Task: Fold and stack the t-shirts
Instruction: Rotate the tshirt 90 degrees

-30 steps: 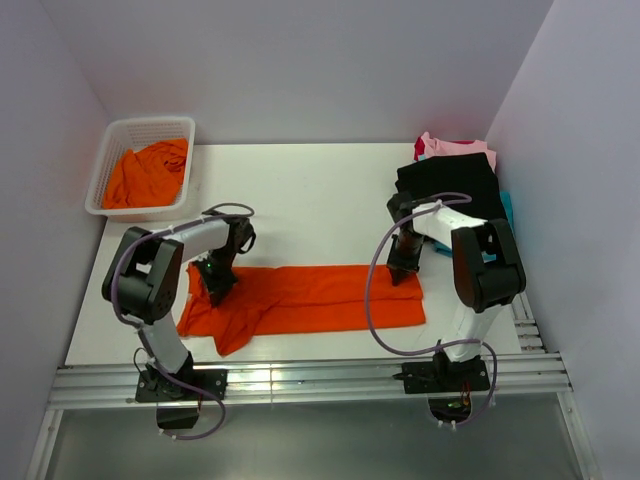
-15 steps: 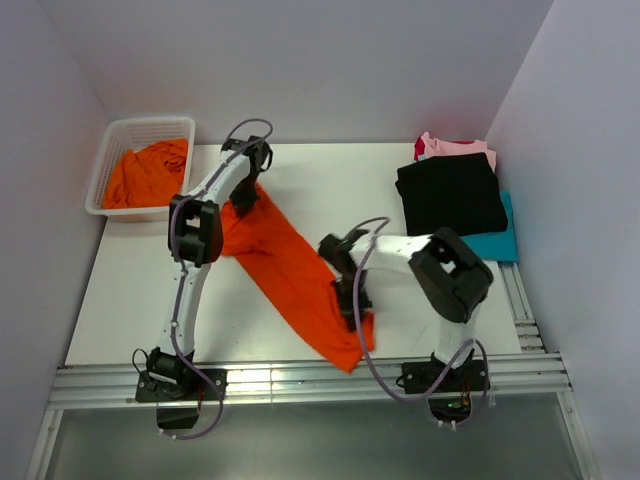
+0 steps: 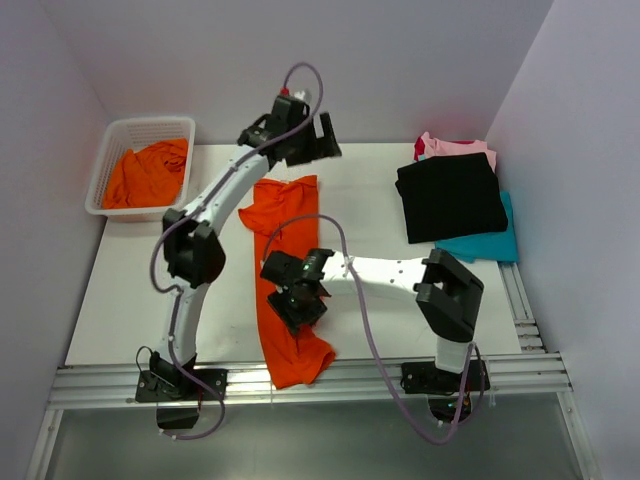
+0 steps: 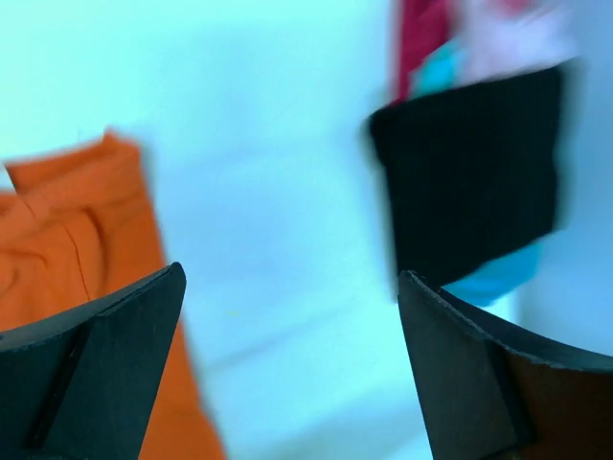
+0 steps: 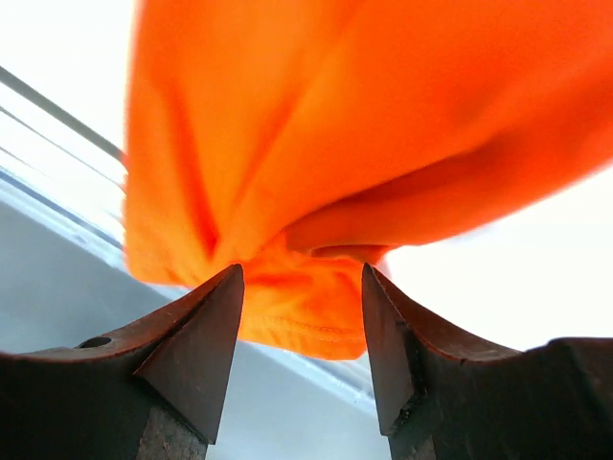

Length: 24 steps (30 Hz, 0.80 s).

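Orange t-shirt (image 3: 283, 345) drawn out in a long strip on the worktop (image 3: 360, 190), both end effectors open.

The strip runs from the far middle of the worktop down to its near edge, where a bunched end reaches the front rail. The left end effector (image 4: 289, 278) hangs raised above the far end of the shirt, its fingers spread wide with nothing between them. The right end effector (image 5: 302, 270) sits low over the middle of the strip with its fingers parted. A gathered pucker of orange cloth lies just beyond their tips; whether the pads touch it cannot be told. At the far right, a folded black t-shirt (image 3: 450, 195) lies on a teal t-shirt (image 3: 492, 243), with a pink t-shirt (image 3: 455, 147) showing behind. A white mesh basket (image 3: 105, 165) at the far left corner holds crumpled orange fabric (image 3: 148, 172).
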Each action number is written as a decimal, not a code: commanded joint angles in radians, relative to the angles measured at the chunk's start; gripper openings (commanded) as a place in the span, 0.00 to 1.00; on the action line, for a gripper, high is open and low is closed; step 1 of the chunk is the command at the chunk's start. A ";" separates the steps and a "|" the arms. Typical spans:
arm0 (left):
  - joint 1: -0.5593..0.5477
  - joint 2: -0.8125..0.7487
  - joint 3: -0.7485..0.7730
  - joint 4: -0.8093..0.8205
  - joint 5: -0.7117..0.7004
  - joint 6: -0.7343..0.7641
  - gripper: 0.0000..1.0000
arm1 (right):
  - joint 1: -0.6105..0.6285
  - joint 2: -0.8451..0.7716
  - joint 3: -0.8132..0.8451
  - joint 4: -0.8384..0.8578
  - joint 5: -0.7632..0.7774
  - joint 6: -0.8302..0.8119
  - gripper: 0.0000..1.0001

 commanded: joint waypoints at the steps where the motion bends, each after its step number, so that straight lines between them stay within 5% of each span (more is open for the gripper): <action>1: 0.040 -0.245 0.033 0.064 -0.098 -0.001 0.99 | -0.016 -0.102 0.097 0.014 0.177 -0.032 0.60; 8: 0.080 -0.444 -0.260 -0.151 -0.322 -0.048 0.99 | -0.160 0.026 0.306 -0.030 0.169 -0.052 0.56; 13: 0.129 -0.441 -0.450 -0.325 -0.416 -0.100 0.87 | -0.264 0.103 0.430 -0.112 0.166 -0.052 0.50; 18: 0.184 -0.415 -0.633 -0.259 -0.375 -0.104 0.85 | -0.298 0.011 0.380 -0.105 0.162 -0.029 0.51; 24: 0.220 -0.362 -0.649 -0.207 -0.327 -0.093 0.82 | -0.321 -0.122 0.236 -0.075 0.191 0.022 0.55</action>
